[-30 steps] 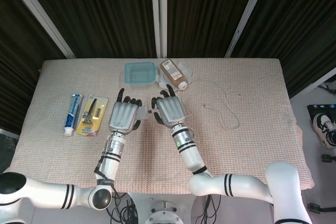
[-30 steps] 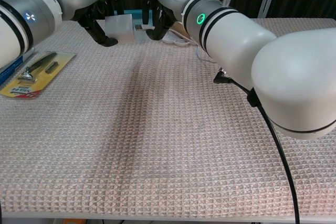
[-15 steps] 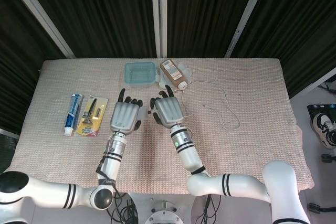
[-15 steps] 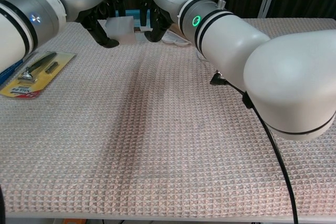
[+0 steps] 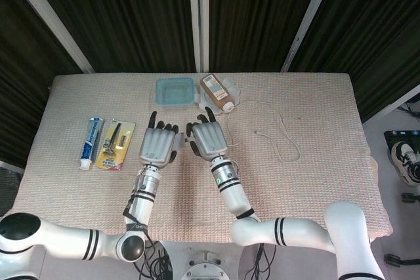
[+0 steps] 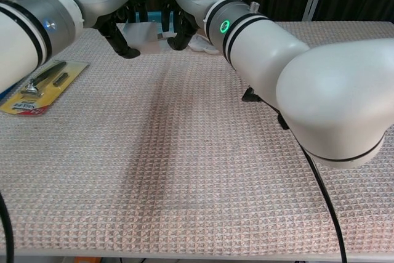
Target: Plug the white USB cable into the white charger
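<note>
charger: the white charger sits between your two hands, on the far half of the table near its middle; in the head view it is almost fully hidden under the hands.
cable: the white USB cable trails in loops over the right half of the table, running from near the brown bottle out toward the right edge. You cannot make out its plug end.
left hand: your left hand is palm-down with fingers curled down around the charger; whether they actually pinch it, you cannot tell.
right hand: your right hand is palm-down just beside the left, fingers curled; what they hold, if anything, is hidden.
change: since a second ago both hands have drifted slightly closer together; the charger shows about as much as before in the chest view.
hidden: contact between plug and charger cannot be seen in either view.
far edge: blue container and bottle.
left edge: toothpaste tube and razor pack, side by side.
</note>
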You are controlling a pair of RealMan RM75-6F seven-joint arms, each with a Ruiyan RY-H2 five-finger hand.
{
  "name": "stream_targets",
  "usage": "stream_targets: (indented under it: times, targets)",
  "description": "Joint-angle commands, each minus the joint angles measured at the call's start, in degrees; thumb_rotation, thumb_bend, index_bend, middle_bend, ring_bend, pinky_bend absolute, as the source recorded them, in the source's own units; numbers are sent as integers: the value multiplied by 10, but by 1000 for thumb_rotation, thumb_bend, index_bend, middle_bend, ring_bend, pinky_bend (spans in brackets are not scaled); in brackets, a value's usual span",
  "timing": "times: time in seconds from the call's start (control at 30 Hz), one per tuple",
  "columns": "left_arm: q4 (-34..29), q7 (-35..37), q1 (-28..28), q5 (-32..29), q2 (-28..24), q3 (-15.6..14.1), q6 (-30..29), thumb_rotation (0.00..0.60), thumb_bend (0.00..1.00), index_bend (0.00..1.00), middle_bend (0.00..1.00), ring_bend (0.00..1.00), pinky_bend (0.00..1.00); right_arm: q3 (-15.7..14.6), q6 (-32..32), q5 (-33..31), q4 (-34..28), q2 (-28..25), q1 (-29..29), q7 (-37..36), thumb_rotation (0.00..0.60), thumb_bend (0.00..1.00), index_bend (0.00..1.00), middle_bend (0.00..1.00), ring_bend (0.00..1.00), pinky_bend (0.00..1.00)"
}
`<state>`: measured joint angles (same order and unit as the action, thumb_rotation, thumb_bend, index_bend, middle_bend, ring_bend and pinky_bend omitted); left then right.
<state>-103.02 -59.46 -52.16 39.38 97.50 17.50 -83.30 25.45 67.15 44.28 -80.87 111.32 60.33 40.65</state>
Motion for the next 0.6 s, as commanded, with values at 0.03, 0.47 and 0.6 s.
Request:
stream_targets:
  times: [0.03, 0.47, 0.6]
  targets:
    - [2, 0, -2, -2, 3, 4, -3, 600, 239, 498, 488, 274, 0, -1, 2, -2, 0, 2, 0, 0, 600, 365, 600, 516, 217, 0]
    - [8, 8, -5, -6, 5, 7, 3, 600, 238, 506, 490, 274, 2, 1, 4, -3, 9, 14, 1, -12, 600, 362, 599, 516, 216, 0]
    - [12, 8, -6, -9, 6, 9, 3, 600, 238, 506, 491, 274, 3, 1, 6, -5, 8, 15, -1, -12, 600, 362, 599, 516, 217, 0]
